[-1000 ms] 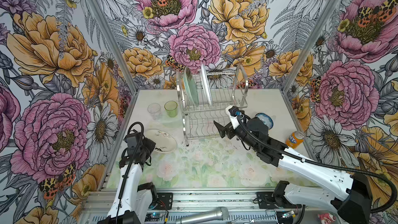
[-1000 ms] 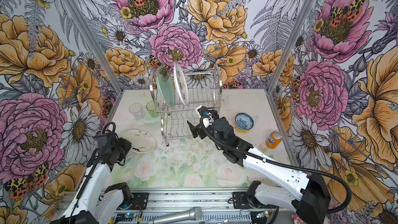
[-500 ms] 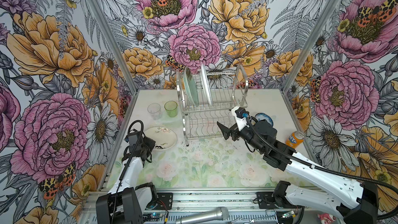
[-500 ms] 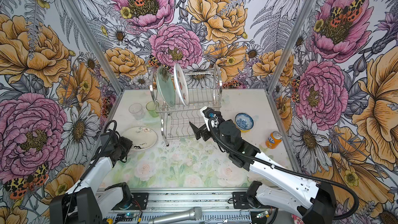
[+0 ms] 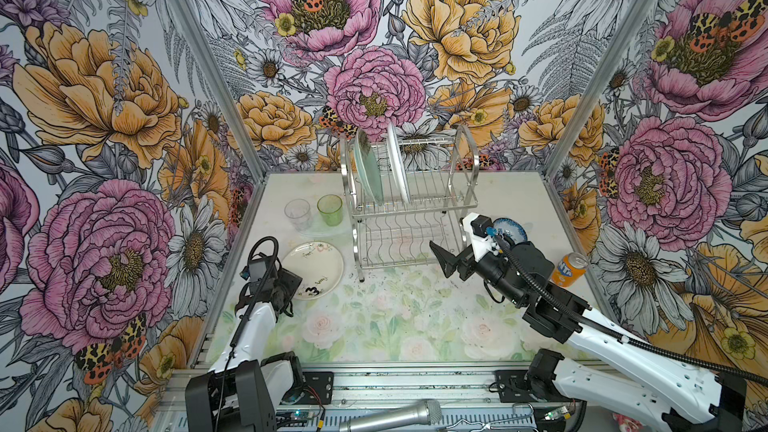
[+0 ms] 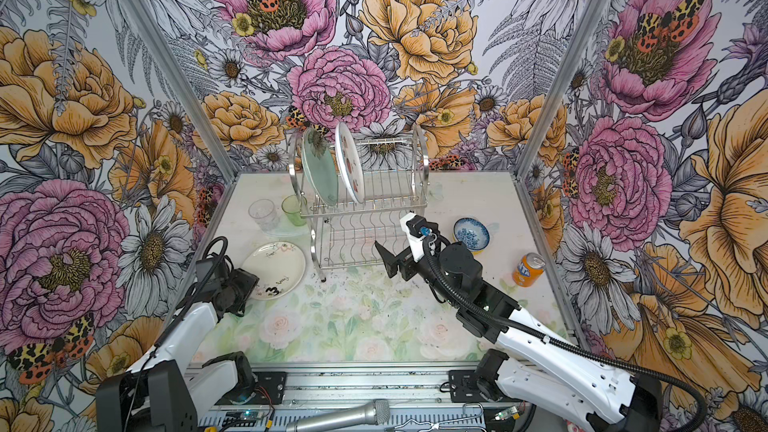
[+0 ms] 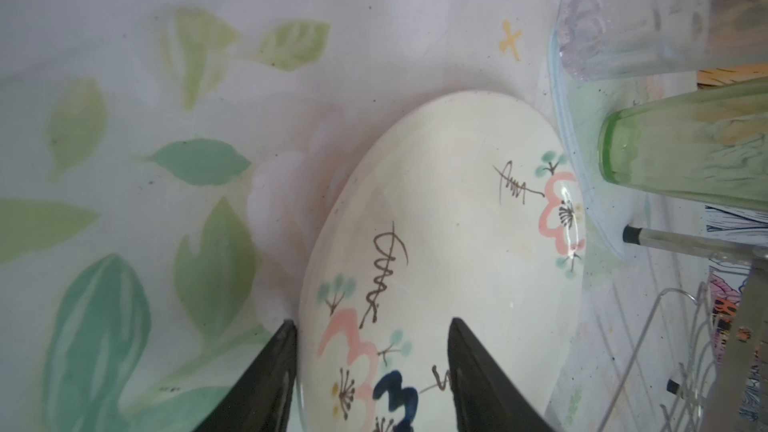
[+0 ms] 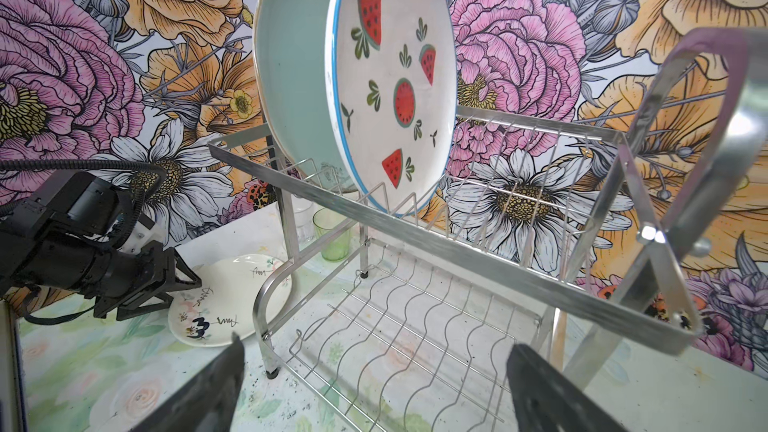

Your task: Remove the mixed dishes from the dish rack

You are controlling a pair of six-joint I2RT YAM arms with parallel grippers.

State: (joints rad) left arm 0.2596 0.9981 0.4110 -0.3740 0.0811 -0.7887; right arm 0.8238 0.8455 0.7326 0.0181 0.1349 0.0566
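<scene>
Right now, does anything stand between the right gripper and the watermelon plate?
The open right gripper sits high before the dish rack; the upper shelf's front rail crosses the line to the lower edge of the watermelon plate. Its upper rim looks clear.

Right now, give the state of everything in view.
dish rack, upright, lower shelf bare
pale green plate, on edge in rack
watermelon plate, on edge in rack
cream plate, flat on table
clear glass, upright
green tumbler, upright
blue-and-white bowl, upright
soda can, upright
left gripper, open over cream plate's rim
right gripper, open, empty
</scene>
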